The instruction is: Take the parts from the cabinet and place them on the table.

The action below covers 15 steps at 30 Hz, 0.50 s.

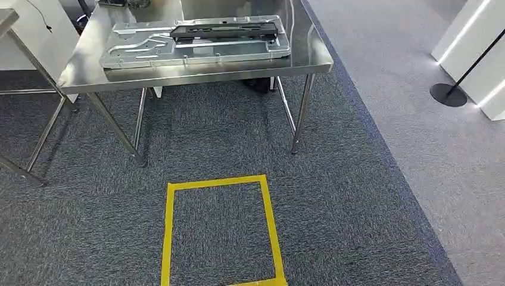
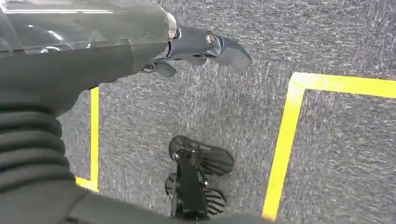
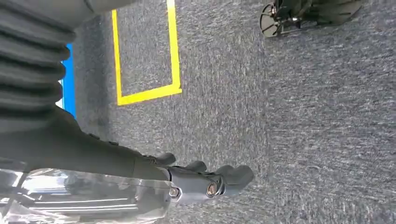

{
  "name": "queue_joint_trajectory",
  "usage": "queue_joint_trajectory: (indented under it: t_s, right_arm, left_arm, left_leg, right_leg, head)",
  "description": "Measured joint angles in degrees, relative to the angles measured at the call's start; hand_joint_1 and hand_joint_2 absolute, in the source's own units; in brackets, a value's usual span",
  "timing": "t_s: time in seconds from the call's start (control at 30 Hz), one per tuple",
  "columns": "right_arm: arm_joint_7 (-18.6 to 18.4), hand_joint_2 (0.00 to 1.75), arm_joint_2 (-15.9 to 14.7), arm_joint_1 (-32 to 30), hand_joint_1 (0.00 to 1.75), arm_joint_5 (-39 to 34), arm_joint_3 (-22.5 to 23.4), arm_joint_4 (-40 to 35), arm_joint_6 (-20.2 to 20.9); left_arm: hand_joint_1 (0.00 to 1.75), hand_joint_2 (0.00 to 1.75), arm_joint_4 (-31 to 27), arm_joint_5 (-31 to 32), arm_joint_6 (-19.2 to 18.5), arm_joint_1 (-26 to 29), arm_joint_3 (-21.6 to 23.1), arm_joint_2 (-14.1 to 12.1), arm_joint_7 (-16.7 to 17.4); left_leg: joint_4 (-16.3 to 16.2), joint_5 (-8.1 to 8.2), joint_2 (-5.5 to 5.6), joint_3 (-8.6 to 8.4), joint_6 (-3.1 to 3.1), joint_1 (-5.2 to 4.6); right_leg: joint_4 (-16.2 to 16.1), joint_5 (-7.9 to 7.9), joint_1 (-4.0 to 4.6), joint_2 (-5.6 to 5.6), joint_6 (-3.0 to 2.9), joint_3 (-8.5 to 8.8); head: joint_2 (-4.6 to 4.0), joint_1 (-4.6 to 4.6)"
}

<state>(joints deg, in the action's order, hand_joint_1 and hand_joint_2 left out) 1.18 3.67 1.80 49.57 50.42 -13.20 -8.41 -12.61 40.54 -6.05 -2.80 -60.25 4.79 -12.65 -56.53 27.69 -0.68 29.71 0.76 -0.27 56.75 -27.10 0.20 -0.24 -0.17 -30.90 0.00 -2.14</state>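
Both hands hang over carpet — parts lie on the steel table ahead.

The left hand [image 2: 205, 49] hangs with its dark fingers stretched out and nothing in them; grey carpet [image 2: 224, 107] and yellow tape lines [image 2: 285, 140] lie beyond its fingertips. The right hand [image 3: 205, 179] hangs likewise, fingers extended side by side, gripping nothing, with a taped yellow rectangle [image 3: 173, 56] on the carpet past it. Well ahead of both hands stands the table [image 1: 196, 74] — on it a silver stamped metal panel [image 1: 143, 47] lies flat, with a black part [image 1: 223, 30] resting on top of it.
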Motion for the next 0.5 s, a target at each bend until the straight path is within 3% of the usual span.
queue_joint_trajectory:
  t_s: [0.23,0.27,0.43,0.47,0.5]
  right_arm:
    - [-0.2,0.0,-0.5,-1.4,0.0,-7.7,-7.4,-1.2,1.3]
    - [-0.2,1.75,-0.6,-1.7,0.0,-8.8,-8.5,-1.4,1.4]
    - [-0.4,1.75,-1.0,-2.7,0.0,-14.3,-13.9,-2.2,2.4]
    - [-0.4,0.0,-1.1,-2.8,0.0,-15.3,-14.8,-2.4,2.4]
    - [-0.4,0.0,-1.1,-3.1,0.0,-16.3,-15.8,-2.6,2.6]
  left_arm:
    - [0.0,0.0,-1.3,-6.3,1.0,1.7,8.9,-0.6,2.0]
    - [0.0,0.0,-1.4,-7.2,1.1,1.9,10.2,-0.8,2.2]
    - [0.0,0.0,-2.4,-11.7,1.7,3.2,16.7,-1.2,3.6]
    - [0.0,0.0,-2.5,-12.6,1.9,3.4,18.0,-1.3,3.9]
    - [0.0,0.0,-2.7,-13.3,2.0,3.7,19.0,-1.3,4.1]
  left_leg:
    - [0.0,0.0,0.0,0.01,0.0,0.0]
    - [0.0,0.0,0.0,0.01,0.0,0.0]
    - [0.0,0.0,0.0,0.01,0.0,0.0]
    - [0.0,0.0,0.0,0.01,0.0,0.0]
    - [0.0,0.0,0.0,0.01,0.0,0.0]
  right_leg:
    - [0.0,0.0,0.0,0.0,0.0,-0.01]
    - [0.0,0.0,0.0,0.0,0.0,-0.01]
    - [0.0,0.0,0.0,0.0,0.0,-0.01]
    - [0.0,0.0,0.0,0.0,0.0,-0.01]
    - [0.0,0.0,0.0,0.0,0.0,-0.01]
  head:
    - [0.0,0.0]
    - [-0.02,0.0]
    - [0.0,0.0]
    - [0.0,0.0]
    - [0.0,0.0]
